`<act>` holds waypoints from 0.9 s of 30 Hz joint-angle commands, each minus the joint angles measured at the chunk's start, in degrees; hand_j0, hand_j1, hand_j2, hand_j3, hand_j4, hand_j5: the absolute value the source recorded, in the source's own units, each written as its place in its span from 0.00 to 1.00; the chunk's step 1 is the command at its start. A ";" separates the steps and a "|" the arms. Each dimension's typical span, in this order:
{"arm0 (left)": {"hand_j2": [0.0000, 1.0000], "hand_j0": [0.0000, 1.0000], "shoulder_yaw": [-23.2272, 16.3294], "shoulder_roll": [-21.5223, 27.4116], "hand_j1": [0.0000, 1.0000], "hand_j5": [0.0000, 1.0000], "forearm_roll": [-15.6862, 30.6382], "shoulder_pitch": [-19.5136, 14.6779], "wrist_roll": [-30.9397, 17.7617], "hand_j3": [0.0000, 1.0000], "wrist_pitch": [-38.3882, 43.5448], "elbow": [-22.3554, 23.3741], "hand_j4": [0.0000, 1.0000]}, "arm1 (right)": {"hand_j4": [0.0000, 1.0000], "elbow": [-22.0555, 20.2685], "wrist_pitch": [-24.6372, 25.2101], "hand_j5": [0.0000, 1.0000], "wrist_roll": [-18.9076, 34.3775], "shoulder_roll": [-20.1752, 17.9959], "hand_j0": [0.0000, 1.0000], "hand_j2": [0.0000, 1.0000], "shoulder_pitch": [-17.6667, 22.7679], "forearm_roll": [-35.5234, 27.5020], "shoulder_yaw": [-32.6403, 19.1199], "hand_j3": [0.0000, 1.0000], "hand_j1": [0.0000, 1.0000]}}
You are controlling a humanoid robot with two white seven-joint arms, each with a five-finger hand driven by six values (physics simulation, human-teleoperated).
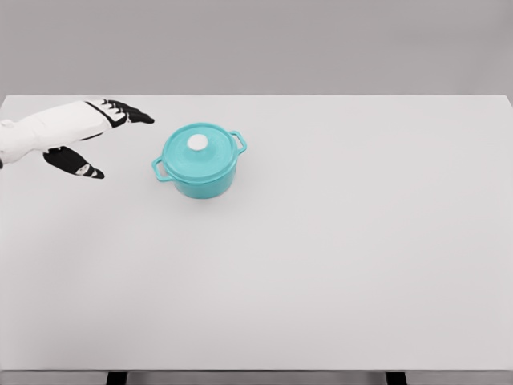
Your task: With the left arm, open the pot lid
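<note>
Teal enamel marks the single pot on the table, a squat round casserole standing upright left of the middle and toward the far half of the white top. It has two small loop handles, one at its lower left side and one at its upper right. One lid of the same teal sits flat on the rim, closing the pot, so whatever the pot may hold is hidden. One round white knob sits at the centre of the lid.

One hand is in view: the left hand, coming in from the left edge on a white forearm. It hovers to the left of the pot, near it but apart from it, touching neither handle nor lid. Its dark fingers stretch out toward the pot, and the thumb is splayed well below them, so the hand is spread wide and holds nothing.
</note>
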 commanded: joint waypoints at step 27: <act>1.00 1.00 -41.62 -0.48 1.00 1.00 -2.37 -43.77 0.02 1.00 -8.16 7.27 1.00 | 1.00 0.00 -0.01 1.00 0.10 -0.01 1.00 1.00 0.62 0.04 0.09 1.00 1.00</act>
